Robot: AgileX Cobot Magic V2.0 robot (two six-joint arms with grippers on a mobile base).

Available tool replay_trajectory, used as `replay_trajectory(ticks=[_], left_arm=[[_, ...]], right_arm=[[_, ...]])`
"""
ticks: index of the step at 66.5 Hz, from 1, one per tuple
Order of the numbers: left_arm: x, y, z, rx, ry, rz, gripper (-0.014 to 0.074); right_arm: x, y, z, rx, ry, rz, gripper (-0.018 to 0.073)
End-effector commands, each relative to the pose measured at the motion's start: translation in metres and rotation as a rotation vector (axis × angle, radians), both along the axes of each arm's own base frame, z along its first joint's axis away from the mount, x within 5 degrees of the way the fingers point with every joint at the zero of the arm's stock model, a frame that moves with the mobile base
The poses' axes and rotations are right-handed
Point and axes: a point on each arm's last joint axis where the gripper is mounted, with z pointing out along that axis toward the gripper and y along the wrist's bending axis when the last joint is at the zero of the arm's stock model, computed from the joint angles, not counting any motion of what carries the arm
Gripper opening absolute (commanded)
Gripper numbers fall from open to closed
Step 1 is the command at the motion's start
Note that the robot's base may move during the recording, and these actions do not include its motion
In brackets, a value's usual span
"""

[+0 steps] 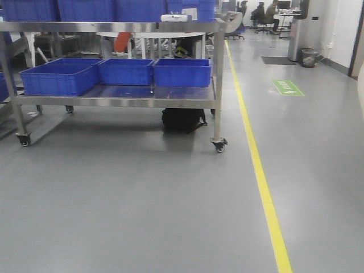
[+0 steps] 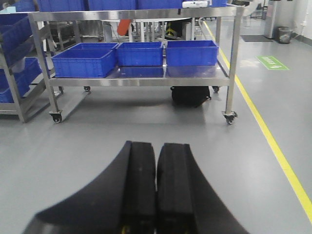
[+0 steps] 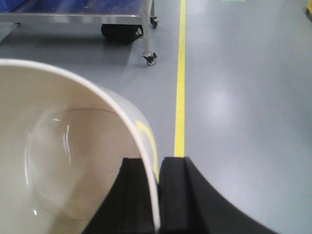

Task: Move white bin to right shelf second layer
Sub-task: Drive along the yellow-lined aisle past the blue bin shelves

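Nearest the lens in the right wrist view, the cream-white glossy plastic bin (image 3: 63,161) fills the lower left. Its thin wall is pinched just below the rim by the right gripper (image 3: 157,168), one black pad inside the tub and one outside. The bin is thus carried in the air above the grey floor (image 3: 234,97), resting on nothing. A grip on the wall is probably the only hold a tub without handles offers a single arm. The left gripper (image 2: 156,148) holds nothing: its two black pads are pressed flat together and point forward, likely parked out of the way while the other arm carries. Ahead stands a stainless-steel wheeled trolley (image 1: 114,102) with three blue rectangular plastic crates (image 1: 126,72) in a row along its lower shelf, from the left end to the right edge. A black bag (image 1: 183,119) lies on the floor under the trolley's right end. A yellow painted line (image 1: 259,170) runs past the right-hand castors. The roller-lane shelf level is not recognisable in any view, so the carry appears unfinished.
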Motion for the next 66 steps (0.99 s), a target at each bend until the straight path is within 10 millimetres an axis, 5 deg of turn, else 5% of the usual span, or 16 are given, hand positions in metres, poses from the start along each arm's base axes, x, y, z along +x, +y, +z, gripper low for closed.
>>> replay_trajectory(ticks=[1,66], left_arm=[[0.0004,-0.0004,-0.0037,-0.008,-0.065,-0.007,0.0085],[0.0004,-0.0004,-0.0037,-0.008,-0.065,-0.007,0.0085]], right_arm=[[0.0017,-0.0004,0.0186,-0.001,-0.124,-0.005,0.0048],[0.0017,-0.0004,0.0186,-0.001,-0.124,-0.005,0.0048]])
